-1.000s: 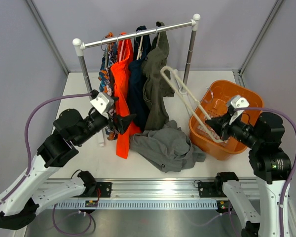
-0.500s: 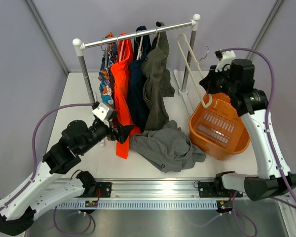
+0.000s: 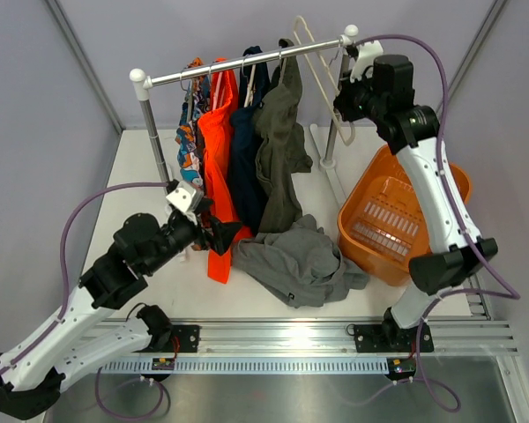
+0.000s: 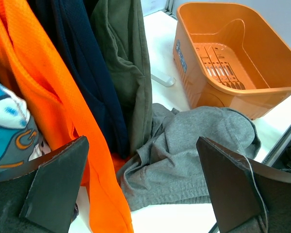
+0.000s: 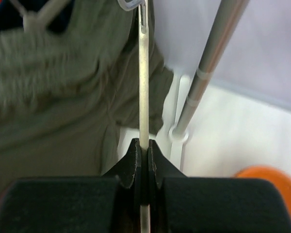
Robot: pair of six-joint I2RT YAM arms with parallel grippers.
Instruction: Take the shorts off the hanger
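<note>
The mid-grey shorts [image 3: 295, 260] lie crumpled on the table in front of the rack, off any hanger; they also show in the left wrist view [image 4: 199, 145]. The dark olive shorts [image 3: 278, 145] hang from the rail [image 3: 247, 62] on a hanger, also seen in the wrist views [image 4: 126, 68] [image 5: 58, 107]. My right gripper [image 3: 340, 104] is shut on a bare cream hanger [image 3: 317, 57], held up by the rail's right end; the jaws pinch its bar [image 5: 143, 87]. My left gripper [image 3: 222, 233] is open and empty beside the orange pair's hem, its fingers [image 4: 53, 184] framing the grey shorts.
On the rail hang a patterned garment [image 3: 189, 123], the bright orange pair [image 3: 219, 150] and the navy pair [image 3: 245, 150]. An orange basket [image 3: 423, 256] stands at the right. The rack's right post [image 3: 339, 97] is close beside my right gripper.
My right arm has swung the bare hanger up from the basket to the rail's right end. My left arm has dropped slightly, still by the orange pair.
</note>
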